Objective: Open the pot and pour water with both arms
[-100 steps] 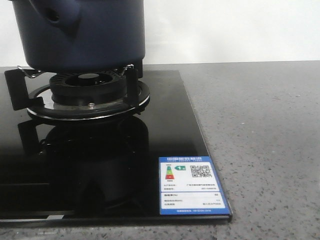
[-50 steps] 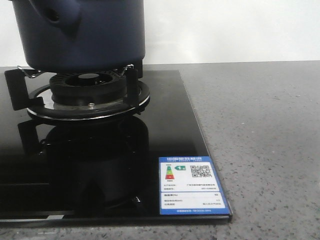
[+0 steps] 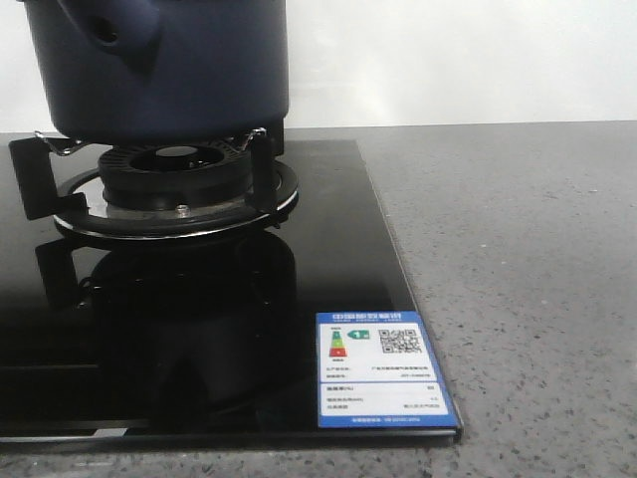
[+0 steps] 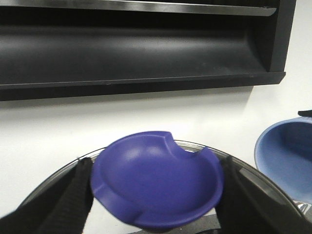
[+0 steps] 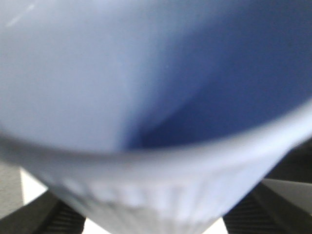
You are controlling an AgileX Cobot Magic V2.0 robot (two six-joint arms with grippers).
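Two arms loaded: left gripper (image 4: 155, 195) clamps lid knob (image 4: 156, 180); right gripper (image 5: 146, 219) grips cup (image 5: 146, 97). Pot (image 3: 159, 65) on burner (image 3: 177, 184), 11 o'clock, front view. Judged step: pouring; next, tilt cup over opened pot.

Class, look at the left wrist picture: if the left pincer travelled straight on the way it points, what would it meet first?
Past the purple lid knob it grips, the white wall below the dark range hood looks likeliest, though depth is unclear. The light blue cup sits off to one side.

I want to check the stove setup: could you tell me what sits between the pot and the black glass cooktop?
In the front view, the pot rests on metal supports above a round black burner with its ring, on the cooktop.
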